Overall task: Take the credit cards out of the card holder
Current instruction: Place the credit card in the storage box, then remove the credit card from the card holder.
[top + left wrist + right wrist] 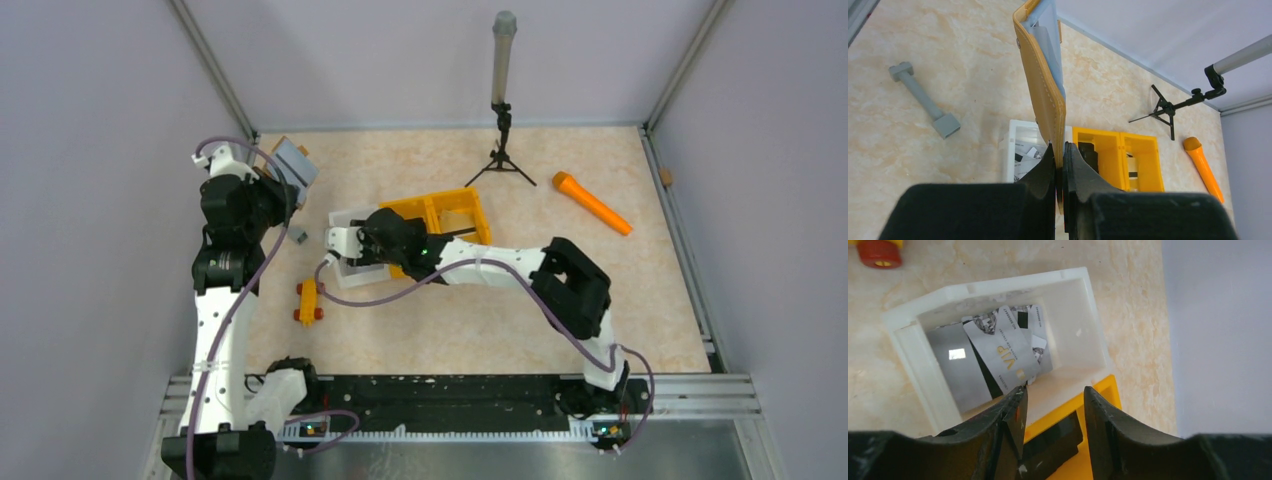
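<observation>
Tan-holder step: likely best to steady the tan soft folding card holder (1040,85), pinch one card edge, draw straight out.
Right gripper (1053,395): one, jaws parted, empty, above the white rectangular plastic bin (1075,305).
Bin: one, on the counter (1128,315).
Pale grey credit cards (1005,352): at least three overlapping inside it.
Left gripper (1059,150): one, pinching the holder aloft, rear left; pale lining inside, card count unclear.

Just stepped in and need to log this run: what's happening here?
The left gripper is shut on the tan card holder, holding it raised and upright. The right gripper hangs open over a white bin, where several credit cards lie. Something pale shows inside the holder; whether it is a card, I cannot tell.
</observation>
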Controlling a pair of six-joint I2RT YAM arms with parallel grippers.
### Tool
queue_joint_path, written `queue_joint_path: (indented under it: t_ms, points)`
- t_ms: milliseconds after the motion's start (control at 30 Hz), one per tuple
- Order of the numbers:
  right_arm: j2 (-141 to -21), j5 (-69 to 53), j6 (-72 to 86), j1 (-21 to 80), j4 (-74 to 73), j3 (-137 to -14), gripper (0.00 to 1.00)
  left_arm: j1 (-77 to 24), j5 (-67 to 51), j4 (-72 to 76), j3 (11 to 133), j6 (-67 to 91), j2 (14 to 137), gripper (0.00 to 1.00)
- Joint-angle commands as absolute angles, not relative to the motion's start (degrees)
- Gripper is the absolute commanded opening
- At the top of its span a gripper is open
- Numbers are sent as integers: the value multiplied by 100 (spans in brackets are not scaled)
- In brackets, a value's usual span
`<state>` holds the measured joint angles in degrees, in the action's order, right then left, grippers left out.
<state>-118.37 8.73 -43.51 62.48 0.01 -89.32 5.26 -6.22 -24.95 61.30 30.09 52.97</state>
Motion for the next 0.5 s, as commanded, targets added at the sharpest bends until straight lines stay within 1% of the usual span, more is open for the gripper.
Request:
queue_joint_path:
  t_ms: [0, 133, 233, 333, 467]
  points:
    - [-10448, 462, -3596, 6288, 510, -8375, 47, 562, -1246, -2281, 6342, 3040, 5133, 0]
    - [-9452, 281, -2684, 6156, 623, -7510, 46, 563, -2167, -2108, 6180, 3109, 5096, 0]
    - [-8540, 382, -1627, 6070, 342, -6985, 48, 563, -2970, -1850, 5938, 3212, 5015, 0]
    - [-7705, 513, -585, 5977, 30, -6511, 59, 563, -3956, -1357, 5587, 3428, 4997, 0]
    - [-6691, 579, 1010, 5577, -520, -5950, 76, 530, -5362, -22, 4892, 4333, 5046, 0]
